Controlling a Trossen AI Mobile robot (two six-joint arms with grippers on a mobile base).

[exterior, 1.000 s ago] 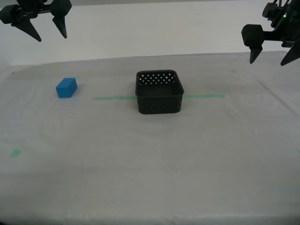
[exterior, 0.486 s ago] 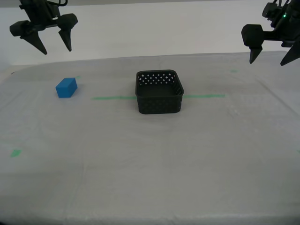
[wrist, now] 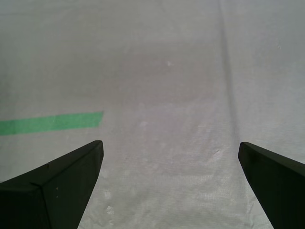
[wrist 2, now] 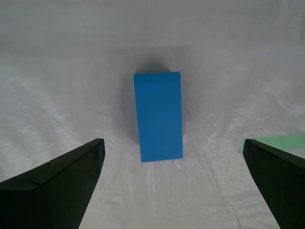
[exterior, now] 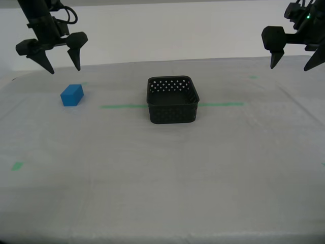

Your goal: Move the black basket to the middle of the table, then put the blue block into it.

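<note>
Black basket (exterior: 172,100) already standing on the green tape line (exterior: 122,106) near mid-bench (exterior: 162,178), blue block (exterior: 71,94) lying well apart toward the exterior view's left. Second hand (exterior: 52,55) spread wide and empty above the block, which sits centred between the fingers (wrist 2: 57,183) in the second wrist view; best lowered straight, closing across the block's narrow faces, clear of the cloth. First hand (exterior: 290,56) wide open too, parked high over bare cloth.
</note>
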